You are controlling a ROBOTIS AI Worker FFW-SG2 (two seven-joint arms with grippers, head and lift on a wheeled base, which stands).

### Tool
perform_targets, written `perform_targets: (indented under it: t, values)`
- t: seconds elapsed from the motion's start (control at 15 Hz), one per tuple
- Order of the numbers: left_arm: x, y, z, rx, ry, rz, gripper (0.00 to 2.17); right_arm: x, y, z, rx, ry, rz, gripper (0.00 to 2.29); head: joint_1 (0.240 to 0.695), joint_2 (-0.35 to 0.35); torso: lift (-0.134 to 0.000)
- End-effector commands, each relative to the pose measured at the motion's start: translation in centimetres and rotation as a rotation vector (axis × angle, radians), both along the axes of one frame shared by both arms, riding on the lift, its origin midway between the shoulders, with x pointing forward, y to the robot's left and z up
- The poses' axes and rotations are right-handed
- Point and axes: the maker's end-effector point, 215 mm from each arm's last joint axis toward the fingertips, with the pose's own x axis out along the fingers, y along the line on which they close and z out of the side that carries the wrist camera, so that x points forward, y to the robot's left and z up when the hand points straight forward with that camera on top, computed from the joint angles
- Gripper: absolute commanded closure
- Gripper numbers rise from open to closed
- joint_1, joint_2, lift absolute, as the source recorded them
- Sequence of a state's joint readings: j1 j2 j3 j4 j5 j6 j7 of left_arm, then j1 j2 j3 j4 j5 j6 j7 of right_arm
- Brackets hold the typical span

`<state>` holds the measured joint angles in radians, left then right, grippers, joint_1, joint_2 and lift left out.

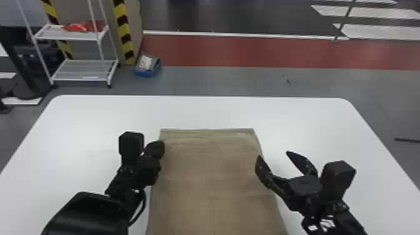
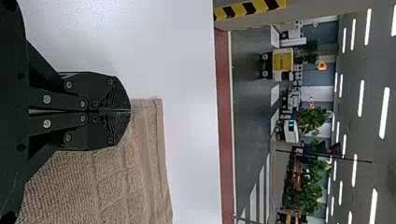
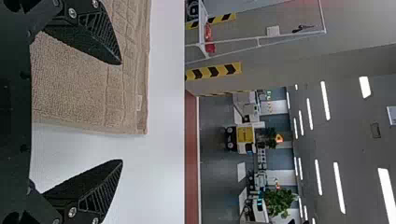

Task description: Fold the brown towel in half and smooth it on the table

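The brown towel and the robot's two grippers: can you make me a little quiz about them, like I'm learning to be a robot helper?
1. True or false: the right gripper has its fingers spread apart.
2. Pick one. Where is the brown towel?
A) on the floor
B) on the white table
C) on a shelf
3. Fill the gap: the left gripper has its fingers ____.

Key: 1 true; 2 B; 3 shut.

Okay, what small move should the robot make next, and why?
Probably ease the right gripper down and close it on the towel: its open fingers straddle the right edge, one over cloth, one over table, while the left gripper is shut at the left edge.
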<state>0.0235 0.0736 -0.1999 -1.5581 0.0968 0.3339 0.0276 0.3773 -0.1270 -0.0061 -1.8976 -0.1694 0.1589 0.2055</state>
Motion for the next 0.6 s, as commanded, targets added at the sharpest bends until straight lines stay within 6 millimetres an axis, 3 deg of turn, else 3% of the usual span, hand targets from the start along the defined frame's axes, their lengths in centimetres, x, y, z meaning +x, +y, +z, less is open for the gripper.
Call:
perform_targets:
  t: [0.0, 0.2, 0.4, 0.53]
  values:
    - [-0.1, 0.0, 0.5, -0.005, -0.011, 0.001, 1.45, 0.0, 0.1, 0.0, 0.003, 0.000, 0.001, 0.14, 0.695, -0.068, -0.121]
    - [-0.5, -0.1, 3.1, -0.019, -0.070, 0.014, 1.45, 0.1, 0.1, 0.1, 0.004, -0.001, 0.001, 0.14, 0.695, -0.067, -0.121]
    - [-1.5, -1.2, 8.7, -0.040, -0.168, 0.005, 1.45, 0.0, 0.1, 0.0, 0.006, 0.000, 0.001, 0.14, 0.695, -0.067, -0.121]
    - [-3.2, -3.0, 11.1, -0.059, -0.188, -0.038, 1.45, 0.1, -0.1, 0.3, 0.006, -0.008, -0.002, 0.14, 0.695, -0.077, -0.121]
